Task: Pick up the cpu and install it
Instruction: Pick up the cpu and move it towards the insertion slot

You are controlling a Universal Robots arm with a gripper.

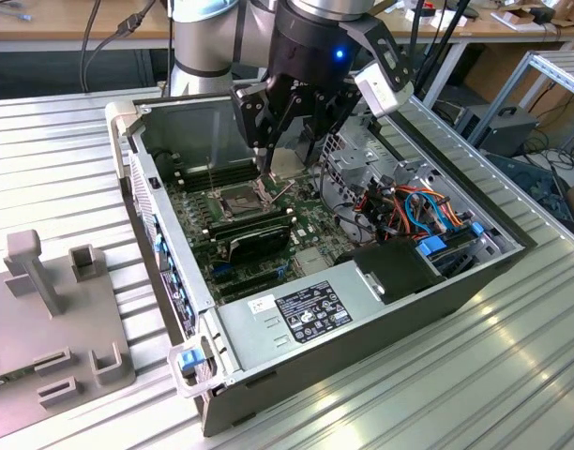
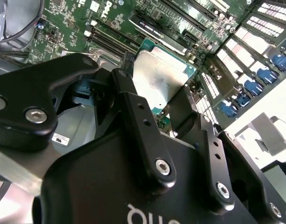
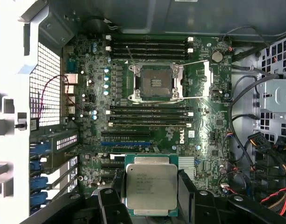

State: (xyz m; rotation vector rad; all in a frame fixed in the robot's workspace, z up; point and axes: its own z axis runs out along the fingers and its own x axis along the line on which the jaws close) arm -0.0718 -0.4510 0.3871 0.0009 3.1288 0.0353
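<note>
Gripper [image 3: 150, 199] clamped on cpu [image 3: 151, 184] by opposite edges, over motherboard [image 3: 208, 123]; likely light, stiff, fragile underneath, so edge hold suits.

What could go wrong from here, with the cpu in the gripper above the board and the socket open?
1. The gripper grips the cpu by two opposite edges only, above the motherboard; a slip would likely drop it onto components.
2. The socket lies open, apart from the cpu; a tilted or rotated set-down could damage its exposed contacts.
3. The raised lever beside the socket may snag the gripper on descent.
</note>
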